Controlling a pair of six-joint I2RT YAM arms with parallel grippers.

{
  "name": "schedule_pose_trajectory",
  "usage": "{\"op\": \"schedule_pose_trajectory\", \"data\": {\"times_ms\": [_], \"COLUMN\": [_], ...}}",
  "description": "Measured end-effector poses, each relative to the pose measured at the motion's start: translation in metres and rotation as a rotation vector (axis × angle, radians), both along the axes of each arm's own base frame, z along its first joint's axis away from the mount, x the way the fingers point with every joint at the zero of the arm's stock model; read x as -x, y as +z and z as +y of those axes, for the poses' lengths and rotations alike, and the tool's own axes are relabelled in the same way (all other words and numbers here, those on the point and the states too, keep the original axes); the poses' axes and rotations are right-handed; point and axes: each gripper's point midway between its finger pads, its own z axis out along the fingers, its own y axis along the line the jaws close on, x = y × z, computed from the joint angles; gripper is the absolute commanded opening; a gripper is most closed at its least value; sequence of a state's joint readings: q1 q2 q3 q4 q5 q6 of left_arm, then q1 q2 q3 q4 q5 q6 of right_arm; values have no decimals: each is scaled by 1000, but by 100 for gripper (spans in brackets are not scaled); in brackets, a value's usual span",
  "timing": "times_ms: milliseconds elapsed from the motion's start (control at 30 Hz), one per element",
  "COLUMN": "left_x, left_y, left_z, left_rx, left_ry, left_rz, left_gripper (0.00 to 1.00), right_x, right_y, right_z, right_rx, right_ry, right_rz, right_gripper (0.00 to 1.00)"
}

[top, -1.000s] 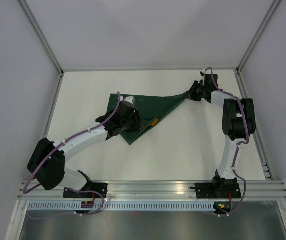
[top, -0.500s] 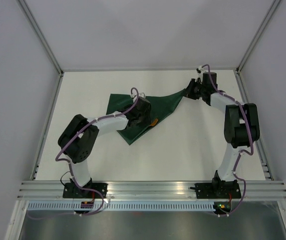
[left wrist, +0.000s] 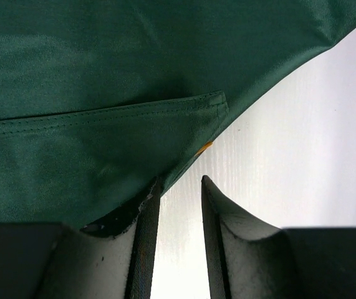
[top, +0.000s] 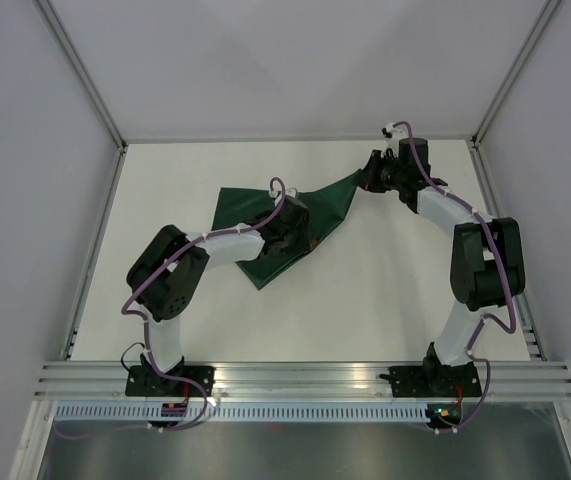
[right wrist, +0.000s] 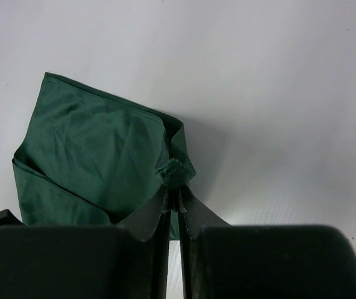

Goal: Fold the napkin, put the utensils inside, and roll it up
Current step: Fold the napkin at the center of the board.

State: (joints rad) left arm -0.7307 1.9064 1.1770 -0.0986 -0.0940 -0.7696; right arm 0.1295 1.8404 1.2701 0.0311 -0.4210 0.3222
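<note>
We are folding. At the middle of the table [top: 385, 300], our left gripper [top: 288, 238] sits at the edge of the napkin [top: 237, 205], fingers apart, empty. Toward the far right corner, our right gripper [top: 369, 178] clamps a lifted napkin corner; next we should carry it leftward across.

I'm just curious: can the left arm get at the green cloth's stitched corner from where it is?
Probably yes: the left fingers stand apart right at the cloth's edge, the stitched corner just ahead, nothing in between.
</note>
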Motion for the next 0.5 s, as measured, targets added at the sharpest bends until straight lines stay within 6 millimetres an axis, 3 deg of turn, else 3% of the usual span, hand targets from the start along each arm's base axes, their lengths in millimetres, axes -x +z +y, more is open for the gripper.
{"op": "schedule_pose_trajectory", "data": {"times_ms": [333,433,500], "left_x": [7,10,11], "left_y": [4,24,49], "left_z": [4,7,11], "left_rx": [2,23,48], "left_ry": [-5,-2,6], "left_rz": [0,-28,-68], "left_gripper": [40,41,40], "right_x": [11,16,20], "right_y": [12,16,20], "right_z": [29,38,45], "right_rx": [21,33,41], "right_ry": [79,108,131], "right_rz": [-44,-63,-80], "right_gripper": [12,12,12]}}
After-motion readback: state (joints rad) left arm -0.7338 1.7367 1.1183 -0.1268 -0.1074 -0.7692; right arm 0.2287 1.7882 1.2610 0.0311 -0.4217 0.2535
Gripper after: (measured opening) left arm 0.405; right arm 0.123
